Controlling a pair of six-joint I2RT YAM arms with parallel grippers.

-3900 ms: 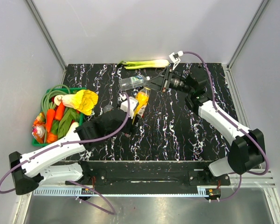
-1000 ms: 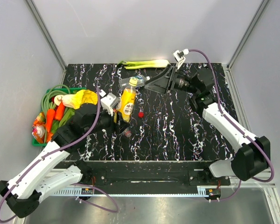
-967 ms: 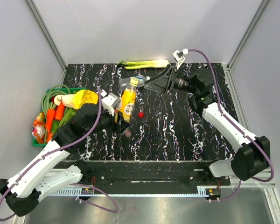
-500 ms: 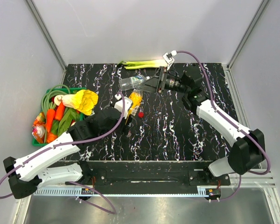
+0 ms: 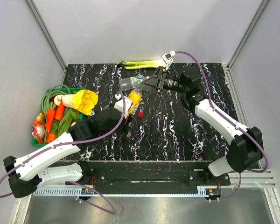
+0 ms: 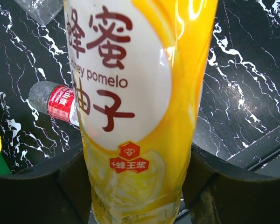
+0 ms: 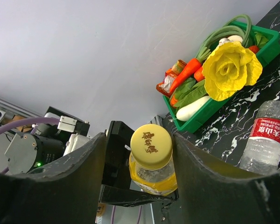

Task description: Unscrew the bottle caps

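Observation:
My left gripper is shut on the lower body of the yellow-orange juice bottle and holds it above the table. The bottle's yellow cap sits between the fingers of my right gripper, which is open around it, with a gap on the left side. A loose red cap lies on the table. The red-labelled bottle lies on its side. The blue-green-labelled bottle lies beside my right gripper; its cap is hidden.
A green basket of toy vegetables with a yellow cabbage stands at the left. A leek lies at the back edge. The table is black marble.
My left arm has moved the juice bottle a little. My right gripper has moved left, and its fingers now sit around the yellow cap.

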